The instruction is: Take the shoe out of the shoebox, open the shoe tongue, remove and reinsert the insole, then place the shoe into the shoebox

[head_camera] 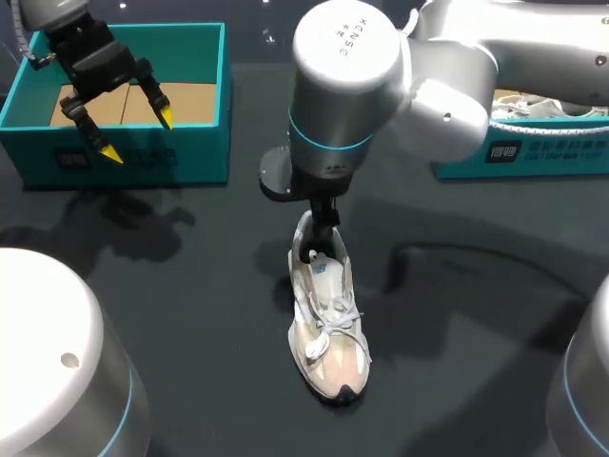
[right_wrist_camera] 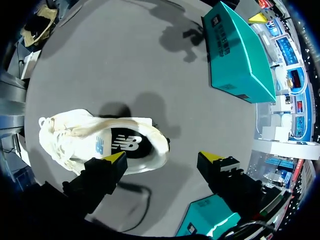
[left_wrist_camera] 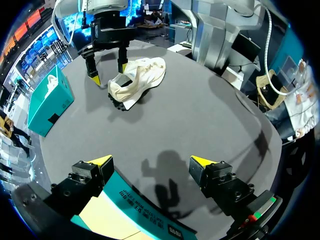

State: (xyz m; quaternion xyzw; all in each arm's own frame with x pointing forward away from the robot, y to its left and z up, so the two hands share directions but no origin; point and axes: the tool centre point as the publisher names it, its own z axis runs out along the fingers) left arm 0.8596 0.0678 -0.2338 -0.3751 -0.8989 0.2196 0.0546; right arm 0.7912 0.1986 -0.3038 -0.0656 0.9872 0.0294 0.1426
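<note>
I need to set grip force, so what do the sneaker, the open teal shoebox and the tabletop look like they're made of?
The sneaker looks like cream fabric or mesh with smoother, probably synthetic panels: soft creases, woven laces, a lugged rubbery sole. The shoebox is likely cardboard, matte teal outside and inside, with a plain brown floor. The tabletop is dark grey and matte, possibly a mat; I can't tell.

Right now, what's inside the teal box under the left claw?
Inside the teal box only a bare brown cardboard floor shows. The left claw, open above it, covers part of that floor, and the box's near wall hides the strip just behind it.
</note>
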